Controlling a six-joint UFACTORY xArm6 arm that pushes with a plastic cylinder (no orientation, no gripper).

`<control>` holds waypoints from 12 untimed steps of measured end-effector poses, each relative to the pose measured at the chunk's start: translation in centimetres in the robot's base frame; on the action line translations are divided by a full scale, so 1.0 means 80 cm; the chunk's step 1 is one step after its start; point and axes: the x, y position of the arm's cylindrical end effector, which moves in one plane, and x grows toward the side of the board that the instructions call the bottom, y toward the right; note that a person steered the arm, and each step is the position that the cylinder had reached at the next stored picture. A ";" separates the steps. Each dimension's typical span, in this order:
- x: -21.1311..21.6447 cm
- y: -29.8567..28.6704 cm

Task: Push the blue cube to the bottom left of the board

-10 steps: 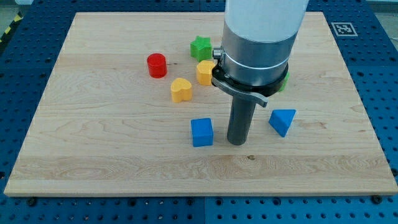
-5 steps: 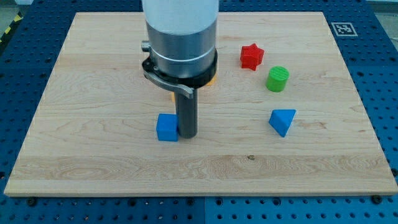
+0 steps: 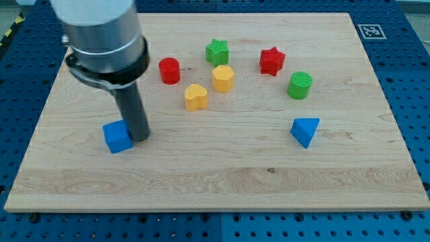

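Observation:
The blue cube [image 3: 117, 137] lies on the wooden board [image 3: 222, 181] at the view's left, a little below the middle height. My tip [image 3: 139, 138] stands on the board right against the cube's right side, touching it. The rod rises from there to the arm's grey cylinder at the view's top left.
A red cylinder [image 3: 169, 70], a yellow heart [image 3: 195, 97], a yellow hexagon [image 3: 223, 78] and a green star [image 3: 217, 51] sit near the top middle. A red star [image 3: 271, 61], a green cylinder [image 3: 299, 85] and a blue triangle [image 3: 305, 130] lie at the right.
My tip has swept from the board's middle to the left, pushing the blue cube leftward with it. The other blocks have not moved.

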 end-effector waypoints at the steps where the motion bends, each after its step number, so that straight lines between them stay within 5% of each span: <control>1: 0.000 -0.048; 4: -0.020 -0.151; 9: 0.041 -0.116; 10: -0.003 -0.120; 12: -0.190 -0.107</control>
